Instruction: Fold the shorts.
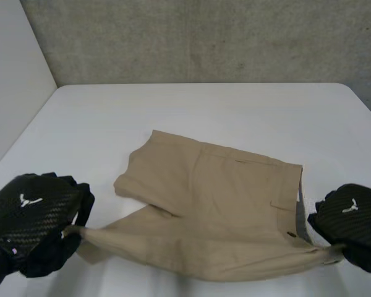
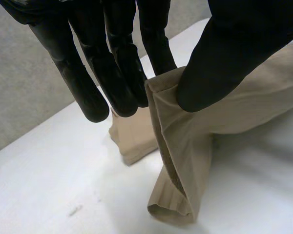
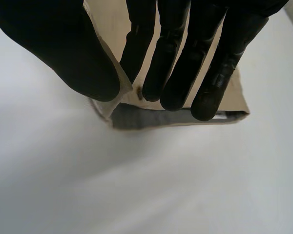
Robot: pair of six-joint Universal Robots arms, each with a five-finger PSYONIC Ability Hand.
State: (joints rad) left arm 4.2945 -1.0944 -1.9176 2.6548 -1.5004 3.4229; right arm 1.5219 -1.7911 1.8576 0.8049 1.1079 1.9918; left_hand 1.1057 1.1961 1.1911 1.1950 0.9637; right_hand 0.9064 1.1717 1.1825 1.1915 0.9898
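Tan shorts (image 1: 216, 204) lie on the white table (image 1: 204, 111), waistband to the right, legs to the left. My left hand (image 1: 31, 219) pinches the hem of the near leg (image 2: 173, 126) between thumb and fingers and holds it off the table. My right hand (image 1: 352, 223) pinches the near corner of the waistband (image 3: 112, 105) between thumb and fingers, with the grey lining showing under its fingertips. The near edge of the shorts is stretched between the two hands. The far leg (image 1: 142, 176) lies flat.
A grey wall (image 1: 204, 37) rises behind the table's far edge. Bare white tabletop surrounds the shorts on the far side and on both flanks.
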